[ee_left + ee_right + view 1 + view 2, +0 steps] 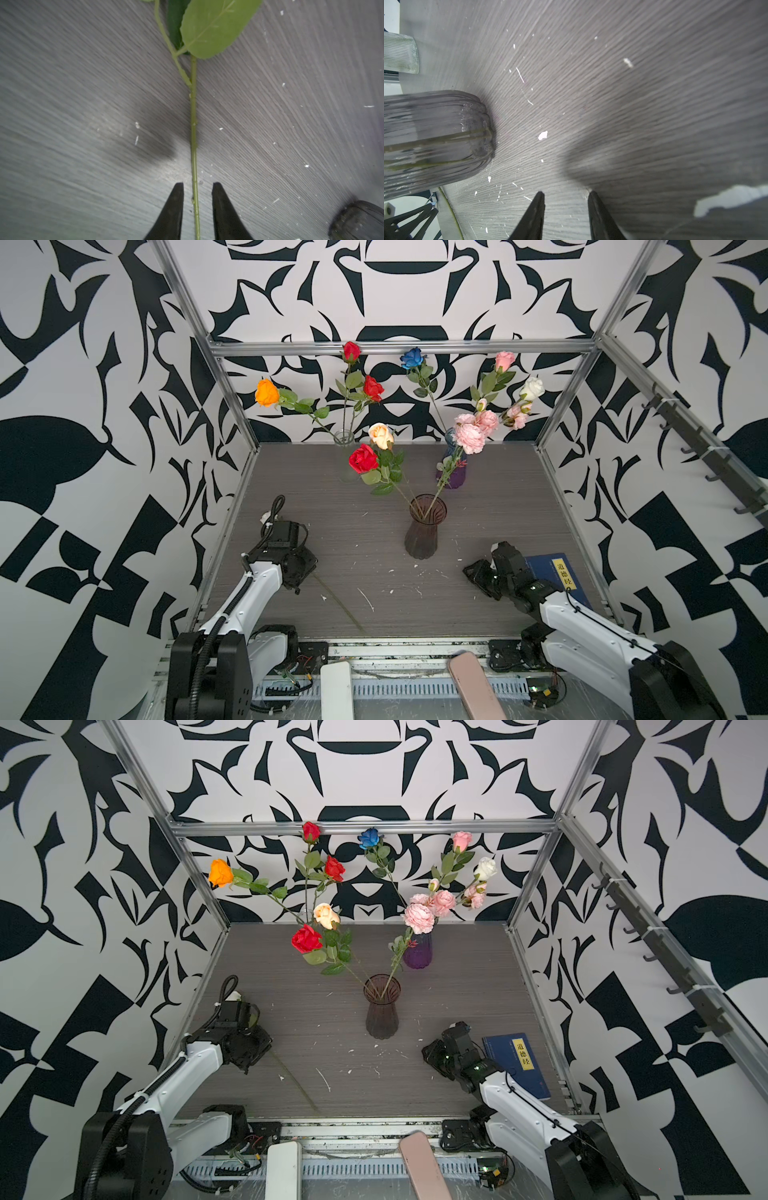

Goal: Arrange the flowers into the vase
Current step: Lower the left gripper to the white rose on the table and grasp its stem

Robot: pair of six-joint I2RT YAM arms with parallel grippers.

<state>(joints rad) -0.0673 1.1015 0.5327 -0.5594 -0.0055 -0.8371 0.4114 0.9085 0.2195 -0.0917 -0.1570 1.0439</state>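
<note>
One loose flower stem [193, 124] lies flat on the grey table [498, 510], well to the left of the smoky glass vase [424, 539]. The left gripper [197, 184] is down over it with its claw released, fingertips set narrowly either side of the stem and bare table showing in both gaps. The vase stands upright holding a red rose [363, 458], a peach rose [381, 435] and pink ruffled blooms [471, 435]. To the vase's right the right gripper [566, 192] hangs low over the table, parted and empty, with a blue book [557, 572] just beyond it.
</note>
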